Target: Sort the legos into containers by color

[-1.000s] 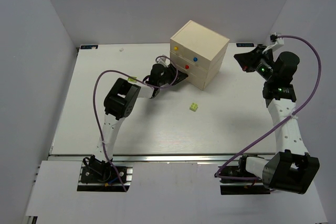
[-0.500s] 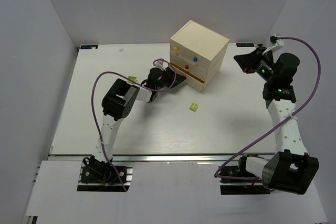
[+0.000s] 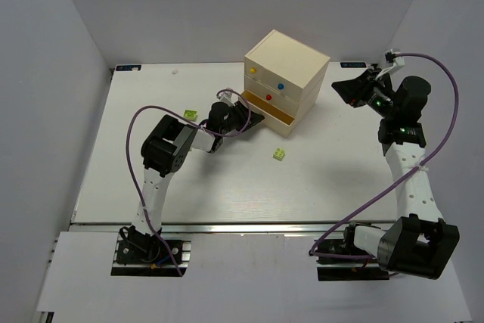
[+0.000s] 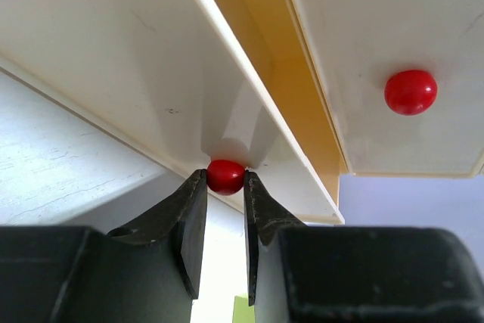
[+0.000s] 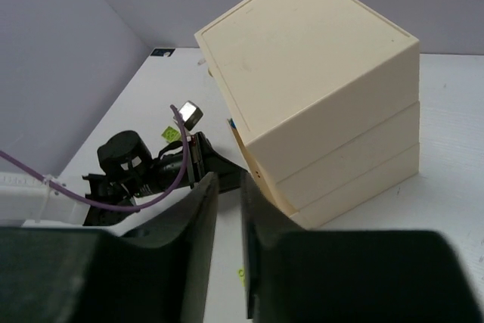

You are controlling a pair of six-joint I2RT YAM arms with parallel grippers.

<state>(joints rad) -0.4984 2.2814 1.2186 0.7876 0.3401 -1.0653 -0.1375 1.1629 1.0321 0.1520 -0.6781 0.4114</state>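
Left gripper (image 4: 225, 187) pinches small round red knob (image 4: 225, 175) of cream wooden bottom drawer (image 3: 266, 108) – part open. Knob's smooth, prob slippery – grip it centred. Right gripper (image 5: 228, 209) nearly closed, empty.

white table (image 3: 227, 179) | on it: cream chest (image 3: 287, 73), 2 lime-yellow legos (image 3: 279, 154) (image 3: 190, 114)

Cream chest (image 3: 287, 73), bottom drawer (image 3: 266, 109) ajar; lime legos (image 3: 280, 154) on table.
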